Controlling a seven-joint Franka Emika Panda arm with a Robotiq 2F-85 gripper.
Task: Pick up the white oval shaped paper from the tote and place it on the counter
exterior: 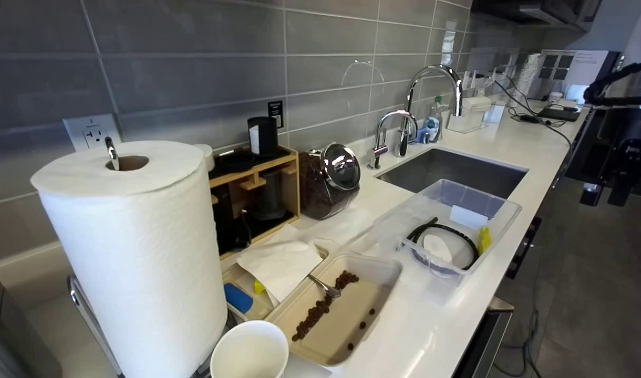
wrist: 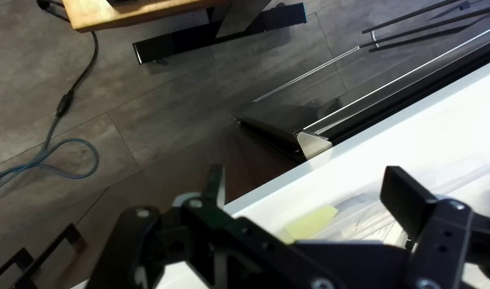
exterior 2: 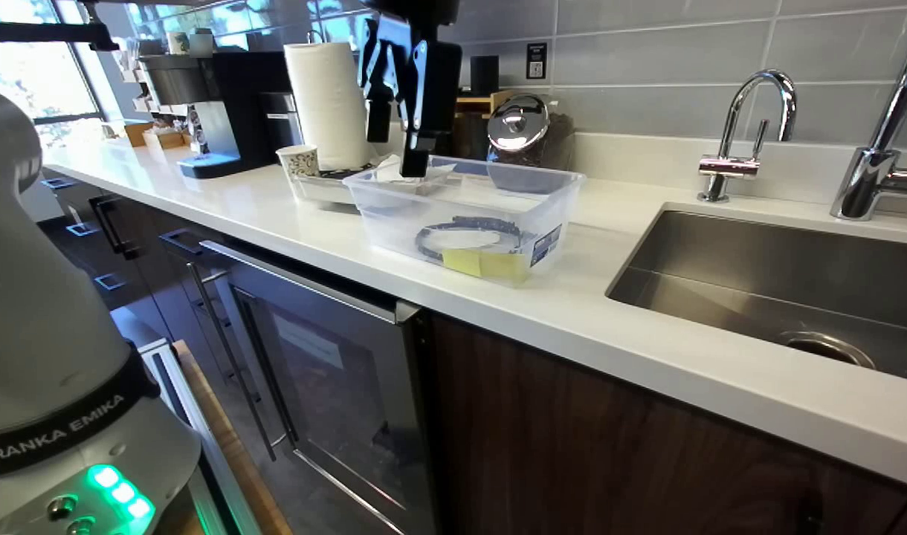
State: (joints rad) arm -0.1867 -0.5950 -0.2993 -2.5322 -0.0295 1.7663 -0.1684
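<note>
Gripper [wrist: 309,190]: fingers [wrist: 405,200] spread wide apart, tips pointing down, well above the counter [exterior 2: 572,312], around its front edge. In the wrist view one finger shows past that edge, the other against the clear plastic tote [exterior 2: 383,223]. The white oval shaped paper [exterior: 437,248] lies in the tote: lower than the fingers, well apart from them, farther in toward the tiled wall [exterior 2: 647,44]. Can't make the paper out in the wrist view. A loop of black cord [exterior: 421,229] runs around it in both exterior views; a yellow sheet [exterior 2: 461,261] is at the tote's near side. Left/right from the counter's front: sink [exterior 2: 758,260] right of the tote, beige tray [exterior: 347,315] with brown pellets [exterior: 312,317] left, paper towel roll [exterior 2: 327,104] farther left.
</note>
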